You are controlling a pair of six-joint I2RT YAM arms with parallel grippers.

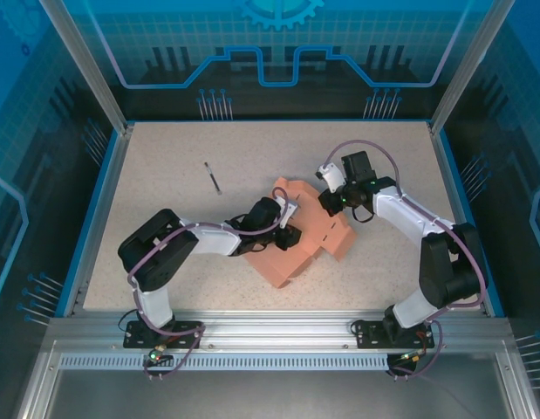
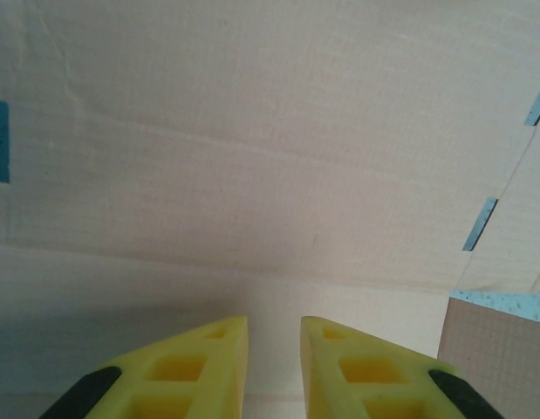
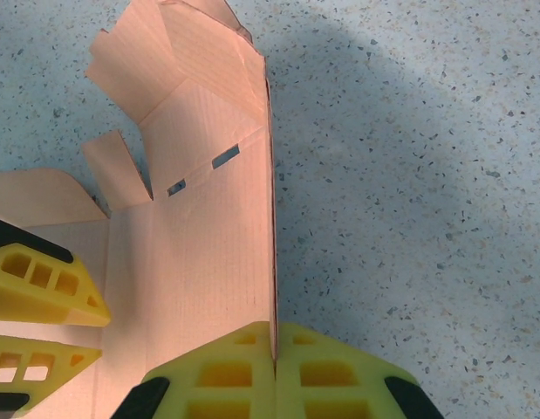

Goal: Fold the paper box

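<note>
Paper box [image 1: 285, 266] sits at centre of table [image 1: 165, 166], half-folded. Right gripper [image 3: 274, 347] is pinched on its upright wall edge. Left gripper [image 2: 274, 332] is over its base panel, jaws slightly apart, nothing held. Likely light, floppy and crease-prone: grip beside fold lines.

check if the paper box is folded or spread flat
Partly folded: the paper box has one panel upright, pinched by the right fingers; the rest lies flat.

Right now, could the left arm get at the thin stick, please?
Probably yes: the stick lies in the open, apart from the box, with nothing between it and the left gripper.
</note>
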